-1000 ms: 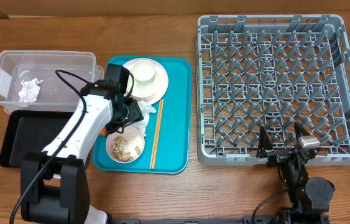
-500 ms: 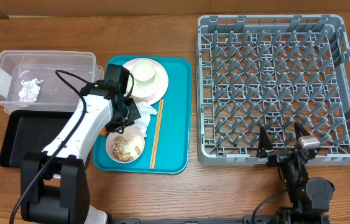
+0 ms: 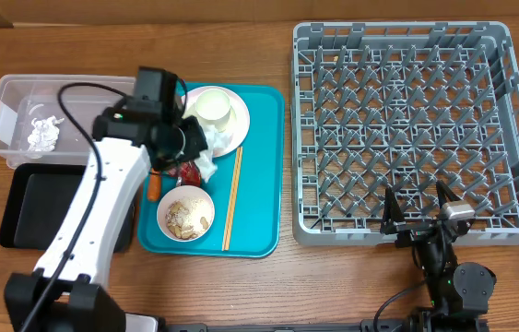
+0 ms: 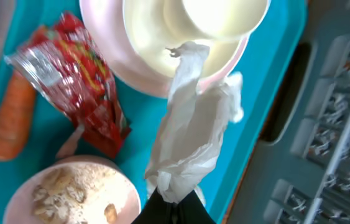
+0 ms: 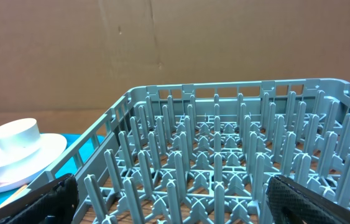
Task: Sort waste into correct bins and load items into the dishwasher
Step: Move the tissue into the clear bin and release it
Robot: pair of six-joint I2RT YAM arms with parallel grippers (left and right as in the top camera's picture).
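White crumpled napkin (image 4: 190, 124) hangs pinched in the left gripper (image 4: 173, 202) above the teal tray (image 3: 264, 166), beside the plate (image 3: 238, 129). One paper wad (image 3: 42, 134) lies in the clear tub (image 3: 65, 83) (a small start); the black tray (image 3: 38, 207) and dish rack (image 3: 406, 120) hold nothing. Red wrapper (image 4: 81, 81), carrot (image 4: 10, 118), scrap-filled bowl (image 3: 185, 212), cup (image 3: 211, 109) and chopsticks (image 3: 232, 198) all wait. The right gripper (image 3: 416, 217) sits wide open by the rack.

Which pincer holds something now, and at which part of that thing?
The left pincer pinches the crumpled white napkin at one end; the right pincer holds nothing.
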